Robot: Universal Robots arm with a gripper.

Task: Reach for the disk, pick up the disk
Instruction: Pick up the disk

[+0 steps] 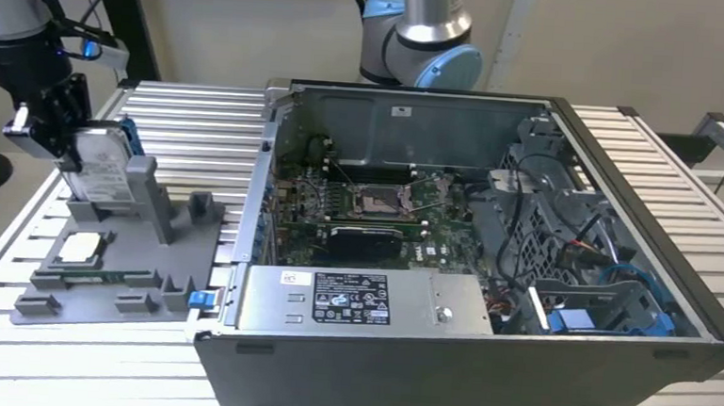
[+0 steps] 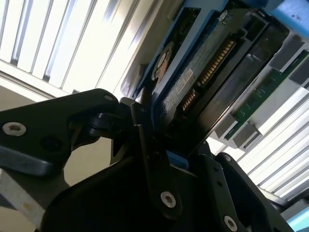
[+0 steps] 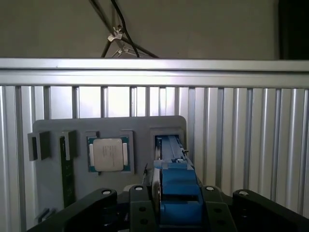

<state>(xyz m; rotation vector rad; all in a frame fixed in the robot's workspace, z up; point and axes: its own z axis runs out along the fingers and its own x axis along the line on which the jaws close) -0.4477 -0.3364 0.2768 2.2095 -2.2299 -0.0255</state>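
The disk (image 1: 103, 166), a silver-grey drive with blue rails, stands on edge in the upright slot of the grey holder (image 1: 143, 279) at the exterior view's left. My gripper (image 1: 79, 148) comes down on its upper end, shut on it with a finger on each flat side. In the first wrist view the disk's blue rail (image 3: 176, 188) runs between the fingers of my gripper (image 3: 176, 205) toward the holder (image 3: 48, 128). The second wrist view shows the disk's circuit-board side (image 2: 193, 82) clamped in my gripper (image 2: 166, 152).
A square silver processor chip (image 1: 83, 247) (image 3: 108, 154) lies in the holder beside the disk's slot, with a memory stick (image 3: 65, 169) farther along. The open computer case (image 1: 484, 267) fills the middle of the slatted metal table (image 1: 191, 117), close to the holder.
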